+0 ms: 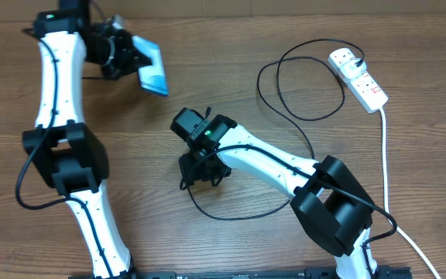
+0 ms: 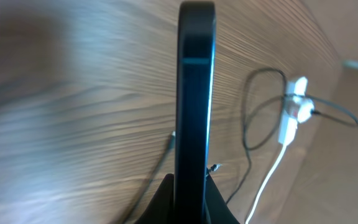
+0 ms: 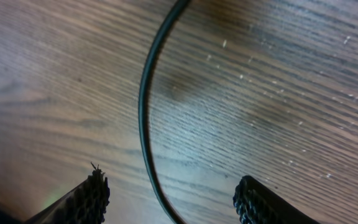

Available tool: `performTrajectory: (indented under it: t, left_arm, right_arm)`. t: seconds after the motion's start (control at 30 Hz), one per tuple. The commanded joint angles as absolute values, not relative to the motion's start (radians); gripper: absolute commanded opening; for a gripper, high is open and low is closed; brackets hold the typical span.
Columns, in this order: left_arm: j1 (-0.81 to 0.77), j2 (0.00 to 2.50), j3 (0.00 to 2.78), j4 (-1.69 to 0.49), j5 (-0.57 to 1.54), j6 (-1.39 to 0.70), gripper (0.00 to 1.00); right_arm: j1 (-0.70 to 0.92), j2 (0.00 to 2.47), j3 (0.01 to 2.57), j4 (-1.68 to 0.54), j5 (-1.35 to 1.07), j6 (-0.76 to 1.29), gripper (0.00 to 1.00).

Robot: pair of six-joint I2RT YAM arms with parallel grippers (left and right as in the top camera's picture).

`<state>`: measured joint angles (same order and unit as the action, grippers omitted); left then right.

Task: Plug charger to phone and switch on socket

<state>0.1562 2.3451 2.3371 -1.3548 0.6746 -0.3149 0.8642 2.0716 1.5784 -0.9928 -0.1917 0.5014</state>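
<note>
At the far left of the worktop (image 1: 231, 31), the left claw (image 1: 132, 60) is pinching the phone (image 1: 153, 68). The phone is off the wood and tilted, with its light blue screen visible from overhead. In the left wrist view the phone (image 2: 196, 93) is edge-on, a dark edge standing straight up out of the pressed-together left claw (image 2: 191, 190).

At centre, the right claw (image 1: 198, 169) is low over the wood, pointing down. In the right wrist view it (image 3: 169, 205) is spread, fingertips (image 3: 82, 199) well apart. The black charger cable (image 3: 144, 106) lies on the wood and runs between them, touching neither. The connector tip is visible near the right claw in the overhead view.

To the right, the charger cable (image 1: 259, 81) loops wide across the worktop and runs up to the far end of the socket (image 1: 360, 79). The socket is a white strip lying flat at the top right, well apart from both claws. Its thick white cord (image 1: 384, 155) trails down toward the near right edge. The switch positions are too small to tell.
</note>
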Motion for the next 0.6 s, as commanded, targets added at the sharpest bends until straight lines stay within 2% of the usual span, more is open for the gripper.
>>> performTrajectory:
  t: [0.0,0.2,0.3,0.47,0.57]
  left_arm:
    - [0.205,2.292,2.366,-1.386,0.646,-0.323,0.04]
    - [0.224,2.292,2.366,-1.404,0.646,-0.306,0.04]
    - [0.222,2.292,2.366,-1.408,0.645,-0.306,0.04]
    - [0.222,2.292,2.366,-1.407,0.646,-0.306,0.04]
    - [0.222,2.292,2.366,-1.412,0.646,-0.306,0.04]
  right_arm:
    - [0.888,2.098,1.571,-0.998,-0.088,0.580,0.65]
    - [0.977,2.157,1.571,-1.026,-0.060,0.580,0.65]
    - [1.024,2.183,1.571,-1.050,-0.061,0.580,0.54]
    - [1.049,2.187,1.571,-1.067,-0.059,0.595,0.43]
    - [1.044,2.187,1.571,-1.104,-0.020,0.626,0.27]
